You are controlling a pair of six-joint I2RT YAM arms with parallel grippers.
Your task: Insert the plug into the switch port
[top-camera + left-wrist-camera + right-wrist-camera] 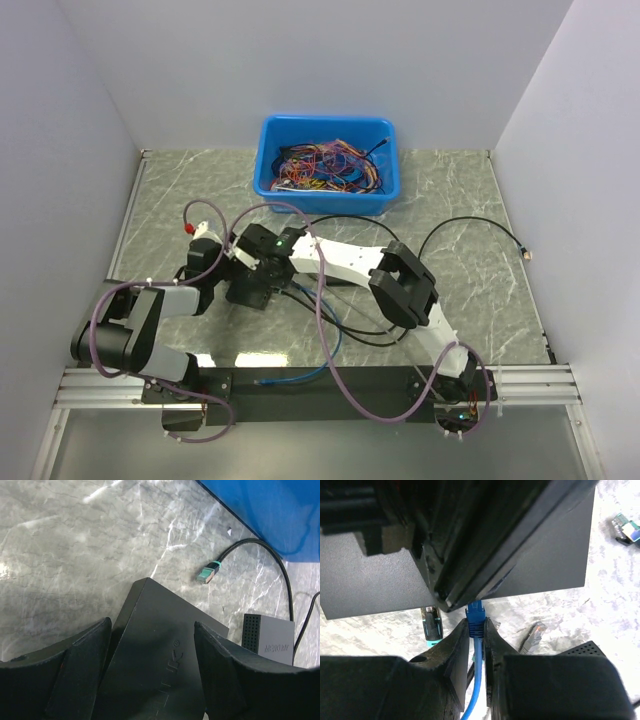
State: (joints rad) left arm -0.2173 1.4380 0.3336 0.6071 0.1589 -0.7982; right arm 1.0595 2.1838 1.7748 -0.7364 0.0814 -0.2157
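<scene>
blue plug meets the tilted dark charcoal switch's port edge.

White arm links, black joints, purple cables

I count two arms, one blue bin at the far edge of the worktop, one blue cable, one dark flat box, one small grey perforated box, and three loose plugs lying by them.
</scene>
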